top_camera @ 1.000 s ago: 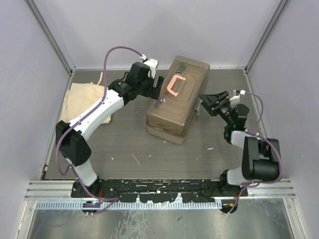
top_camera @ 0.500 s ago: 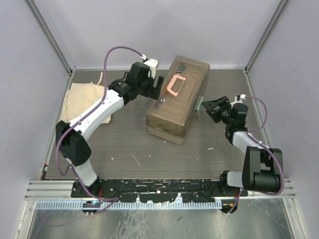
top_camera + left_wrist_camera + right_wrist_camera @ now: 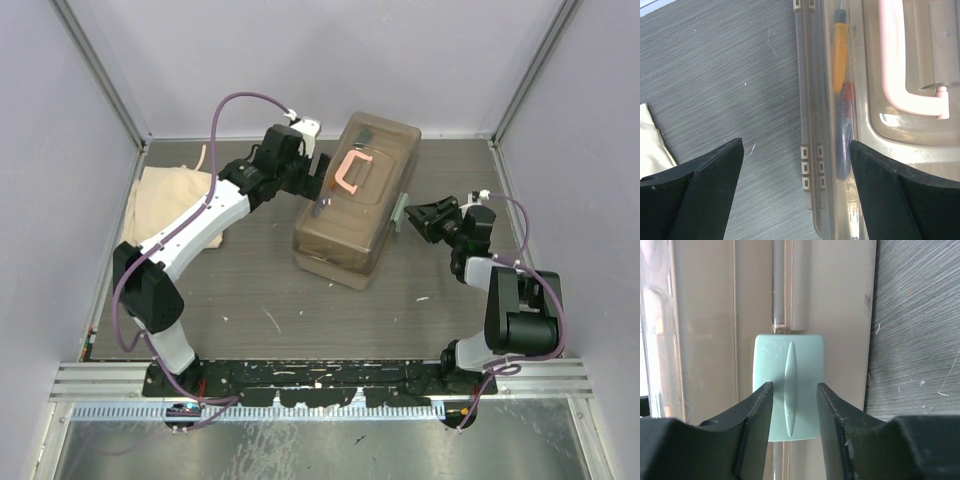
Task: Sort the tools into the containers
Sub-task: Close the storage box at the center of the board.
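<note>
Closing in on the toolbox (image 3: pixel 355 200), which stands shut mid-surface (image 3: pixel 250 285), the right gripper (image 3: pixel 794 390) has crept up to its side and drawn its fingers halfway together. They remain apart, framing the pale green latch (image 3: pixel 788 365) straight ahead. The latch's raised rib lies along the gap, unpinched. The left gripper (image 3: pixel 796 150) hangs with fingers spread wide over the opposite long edge, above an orange-handled screwdriver (image 3: pixel 840 55) inside. For the latch, the right arm is nearer.

A closed brown toolbox (image 3: pixel 355 210) lies slantwise on the grey surface (image 3: pixel 260 290), pink handle (image 3: pixel 350 172) on top. The left gripper (image 3: pixel 319 174) is at its left side, jaws apart. The right gripper (image 3: pixel 407 216) is at the green latch (image 3: pixel 398 212). A tan cloth (image 3: pixel 170 205) lies far left.
</note>
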Controlling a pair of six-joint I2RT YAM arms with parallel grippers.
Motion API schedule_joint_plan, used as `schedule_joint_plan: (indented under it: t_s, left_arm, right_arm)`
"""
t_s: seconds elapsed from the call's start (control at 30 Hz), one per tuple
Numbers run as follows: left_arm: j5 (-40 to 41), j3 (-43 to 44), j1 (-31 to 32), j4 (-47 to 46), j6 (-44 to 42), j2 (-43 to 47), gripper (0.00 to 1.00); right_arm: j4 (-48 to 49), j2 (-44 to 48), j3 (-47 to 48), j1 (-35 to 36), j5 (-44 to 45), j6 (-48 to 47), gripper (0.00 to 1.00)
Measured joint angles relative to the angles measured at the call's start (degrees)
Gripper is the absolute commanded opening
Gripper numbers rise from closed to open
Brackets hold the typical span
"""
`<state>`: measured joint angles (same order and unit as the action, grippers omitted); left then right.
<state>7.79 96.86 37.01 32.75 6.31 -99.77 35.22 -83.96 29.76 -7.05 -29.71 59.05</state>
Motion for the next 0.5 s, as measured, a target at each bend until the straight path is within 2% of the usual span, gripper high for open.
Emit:
schedule_joint_plan:
  t_s: [0.27, 0.5]
  left_arm:
    - [0.1, 1.7, 0.1, 0.6, -1.0, -1.2, 0.89]
    - [1.1, 2.4, 0.4, 1.5, -1.5, -1.5, 0.88]
  right_arm:
    - [5.6, -3.6, 0.0, -0.2, -0.3, 3.7, 0.33]
    - [9.7, -6.4, 0.0, 0.3, 0.4, 7.5, 0.2]
